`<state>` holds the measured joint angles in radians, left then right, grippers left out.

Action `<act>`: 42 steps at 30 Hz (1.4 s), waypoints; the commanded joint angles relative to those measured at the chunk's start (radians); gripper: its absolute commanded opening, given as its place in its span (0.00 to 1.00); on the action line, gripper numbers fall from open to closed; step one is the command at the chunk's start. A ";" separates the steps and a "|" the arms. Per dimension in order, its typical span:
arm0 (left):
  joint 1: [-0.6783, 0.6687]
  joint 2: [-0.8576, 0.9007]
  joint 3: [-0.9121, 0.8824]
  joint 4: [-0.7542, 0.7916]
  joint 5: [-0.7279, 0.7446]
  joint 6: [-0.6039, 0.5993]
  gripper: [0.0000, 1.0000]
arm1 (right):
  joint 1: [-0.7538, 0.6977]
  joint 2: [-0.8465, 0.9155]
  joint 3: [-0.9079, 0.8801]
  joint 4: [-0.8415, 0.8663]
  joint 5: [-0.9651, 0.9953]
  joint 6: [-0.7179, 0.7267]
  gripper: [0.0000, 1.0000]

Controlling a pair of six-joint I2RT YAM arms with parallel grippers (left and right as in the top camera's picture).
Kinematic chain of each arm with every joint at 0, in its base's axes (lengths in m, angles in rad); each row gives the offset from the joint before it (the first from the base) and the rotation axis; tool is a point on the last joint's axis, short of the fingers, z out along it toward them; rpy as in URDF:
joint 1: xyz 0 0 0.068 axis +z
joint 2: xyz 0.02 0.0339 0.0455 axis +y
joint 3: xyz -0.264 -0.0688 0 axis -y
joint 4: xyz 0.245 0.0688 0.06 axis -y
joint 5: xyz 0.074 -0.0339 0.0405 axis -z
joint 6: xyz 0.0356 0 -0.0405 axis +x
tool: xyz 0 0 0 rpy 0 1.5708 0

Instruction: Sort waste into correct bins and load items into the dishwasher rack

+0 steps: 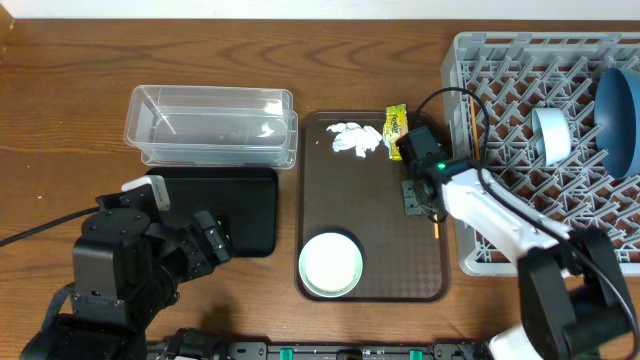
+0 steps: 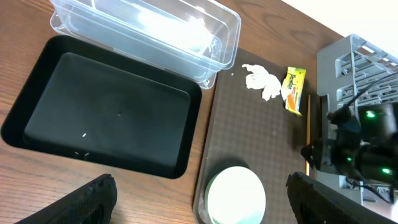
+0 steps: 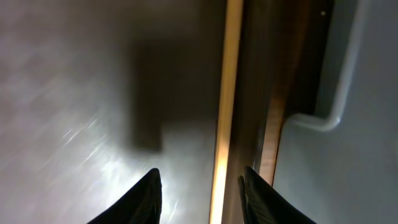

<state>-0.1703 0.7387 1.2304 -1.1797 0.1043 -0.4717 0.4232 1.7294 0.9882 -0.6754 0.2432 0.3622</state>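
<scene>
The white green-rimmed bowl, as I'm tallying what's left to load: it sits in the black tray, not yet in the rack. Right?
No: the white green-rimmed bowl sits on the brown serving tray, not the black tray, as the overhead view shows. It is indeed not yet in the rack.

White right arm [image 1: 500, 218], black blocky left arm [image 1: 112, 252].

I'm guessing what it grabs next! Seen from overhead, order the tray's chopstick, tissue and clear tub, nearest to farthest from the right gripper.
1. chopstick, between fingers of the right gripper
2. tissue, tray's far end
3. clear tub, far left
</scene>
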 commanded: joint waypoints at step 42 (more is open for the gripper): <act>0.004 -0.002 0.011 -0.002 -0.012 -0.002 0.89 | -0.312 -0.255 0.031 0.219 -0.063 -0.497 0.01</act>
<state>-0.1703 0.7387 1.2304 -1.1797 0.1043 -0.4717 0.1234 1.4265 1.0153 -0.4576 0.1772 -0.0044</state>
